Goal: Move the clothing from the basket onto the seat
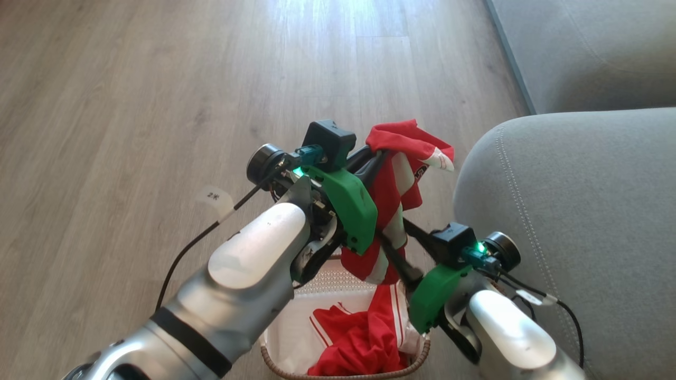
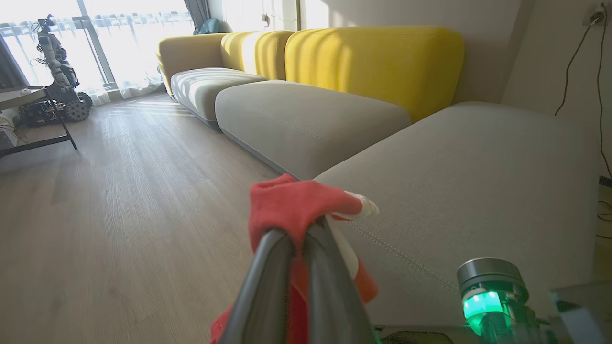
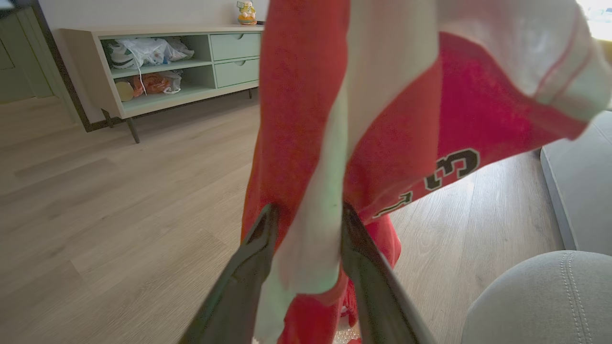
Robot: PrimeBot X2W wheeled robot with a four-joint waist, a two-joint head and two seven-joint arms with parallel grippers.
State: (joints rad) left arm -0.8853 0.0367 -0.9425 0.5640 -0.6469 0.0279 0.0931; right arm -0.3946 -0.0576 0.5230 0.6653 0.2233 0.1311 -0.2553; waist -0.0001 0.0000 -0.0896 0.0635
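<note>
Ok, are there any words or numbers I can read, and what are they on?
"3": black, on the hanging red clothing; the marks beside it are creased and unreadable.
"2" plus a blurred mark: on the white tag on the left arm's cable.
The second tag, on the right arm's cable, is too small to read.

Pale wood-plank floor, white perforated basket standing on it just beside the grey seat, seat resting on the same floor
</note>
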